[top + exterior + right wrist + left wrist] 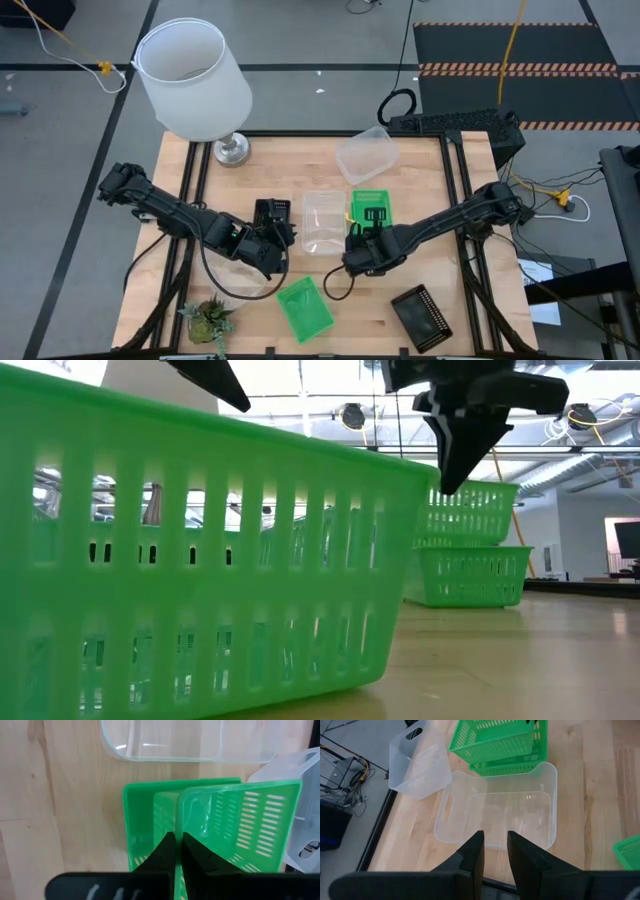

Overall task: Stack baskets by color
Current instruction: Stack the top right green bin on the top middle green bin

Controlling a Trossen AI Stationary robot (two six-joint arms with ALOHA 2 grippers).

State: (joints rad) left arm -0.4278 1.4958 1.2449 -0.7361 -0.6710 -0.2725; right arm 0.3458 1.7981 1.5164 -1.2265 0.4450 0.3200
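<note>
My right gripper [177, 836] is shut on a green basket [240, 827] that stands over a second green basket [142, 820] near the table's middle. The low view shows the two as a stack [470, 545], with my right gripper [452, 480] at the upper rim. A third green basket [305, 308] rests on its base near the front edge. My left gripper [495, 842] hangs open, holding nothing, short of an upright clear basket [495, 817]. Another clear basket [367, 155] lies tipped at the far edge. A black basket [425, 318] sits front right. My right gripper pinches the upper edge of one wall [176, 822] of the upper green basket, one finger inside the basket and one outside. The fingers come from above, slanting down. The basket sits over the lower green basket [465, 575]; whether it rests in it I cannot tell.
A big white lampshade [195, 75] stands at the far left corner on a metal foot. A small green plant [210, 320] is at the front left. Bare wood shows between the green stack and the black basket.
</note>
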